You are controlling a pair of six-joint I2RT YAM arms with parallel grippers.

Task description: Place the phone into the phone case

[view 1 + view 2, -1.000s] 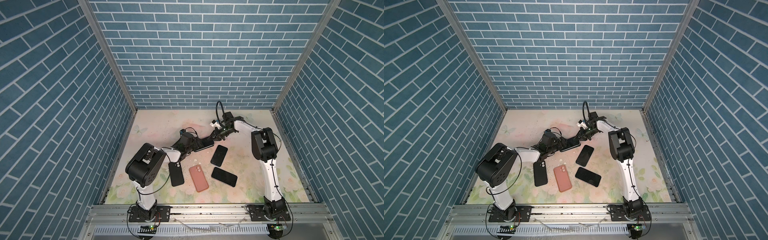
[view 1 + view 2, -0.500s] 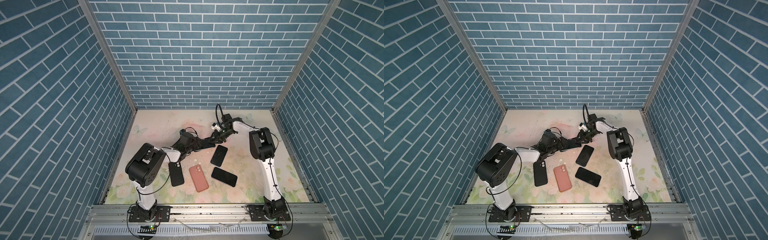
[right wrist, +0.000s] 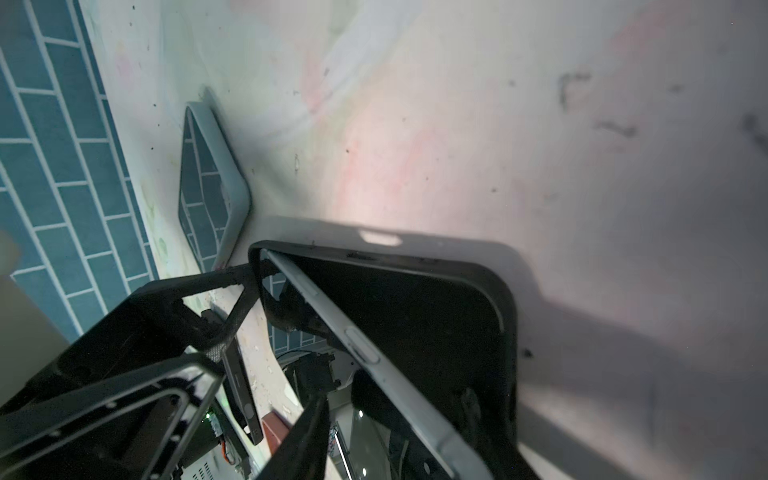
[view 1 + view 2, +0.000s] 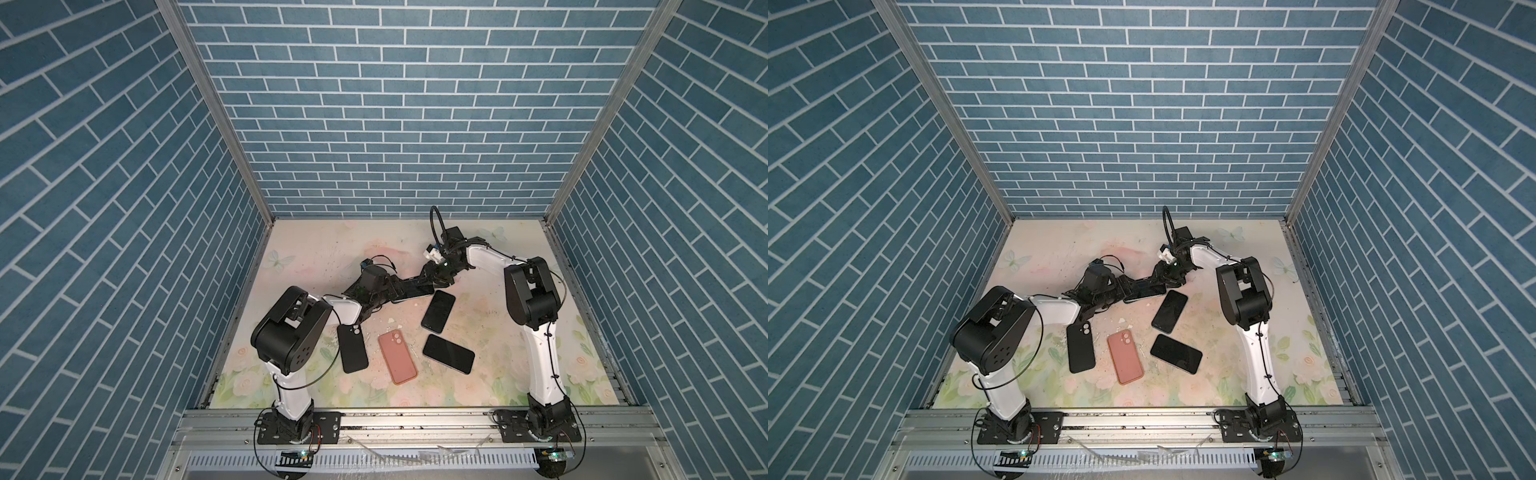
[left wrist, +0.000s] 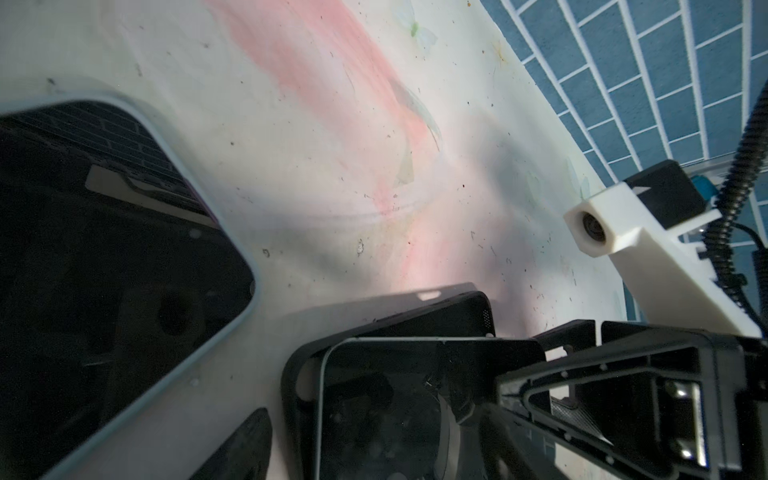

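Two grippers meet over the middle of the table (image 4: 328, 249) in both top views. The left gripper (image 4: 397, 287) reaches in from the lower left and the right gripper (image 4: 430, 279) from the upper right. The phone (image 4: 412, 291) lies between them as a dark slab, and its fit cannot be read from this height.

In the left wrist view, the phone (image 5: 382, 407) sits at lower centre inside the black phone case (image 5: 440, 309). The case's far wall stands clear behind it, so the phone looks tilted rather than flush. The left gripper's jaws seem to bracket the pair; whether they pinch it I cannot tell.

In the right wrist view, the phone's silver edge (image 3: 361, 353) runs diagonally above the case rim (image 3: 505, 316), with one long side raised. The right gripper's jaws stand apart and hold nothing, with the phone and case showing between them. One finger (image 3: 195, 279) sits at the case's corner.

The step in hand looks like the final seating. It is probably done best by steadying the case with the left gripper and pressing straight down on the raised side with the right, working along the edge. A sideways push could slide the case toward the grey-rimmed phone (image 3: 212, 187) nearby.
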